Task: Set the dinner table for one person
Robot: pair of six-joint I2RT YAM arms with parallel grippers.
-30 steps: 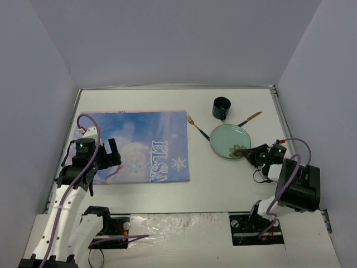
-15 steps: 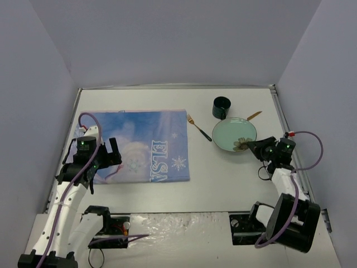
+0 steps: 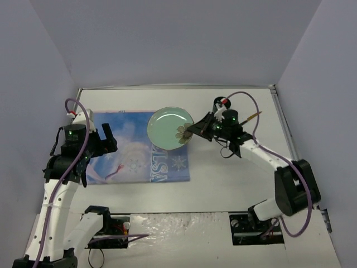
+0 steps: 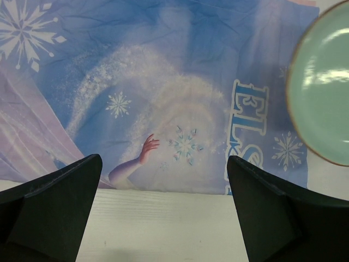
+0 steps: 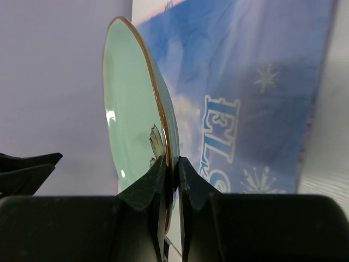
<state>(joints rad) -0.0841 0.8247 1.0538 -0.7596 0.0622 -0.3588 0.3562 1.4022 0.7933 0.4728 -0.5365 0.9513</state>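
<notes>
My right gripper (image 3: 193, 130) is shut on the rim of a pale green plate (image 3: 170, 127) with a brown edge and a flower print. It holds the plate tilted in the air above the right part of the blue "ELSA" placemat (image 3: 134, 151). In the right wrist view the plate (image 5: 133, 103) stands on edge between my fingers (image 5: 172, 169). My left gripper (image 3: 103, 139) is open and empty, high over the placemat's near left part. The left wrist view shows the placemat (image 4: 163, 82), the plate's edge (image 4: 327, 93) and the white dinner table (image 4: 163, 218).
The white dinner table (image 3: 234, 178) has a thin metal rim and grey walls on three sides. A gold-and-black knife (image 3: 252, 116) lies at the far right. My right arm (image 3: 262, 156) stretches across the table's right half and hides what is beneath its wrist.
My right gripper has lifted the plate off the table at the right and carried it left to above the placemat. The left gripper has risen and shifted slightly back.
</notes>
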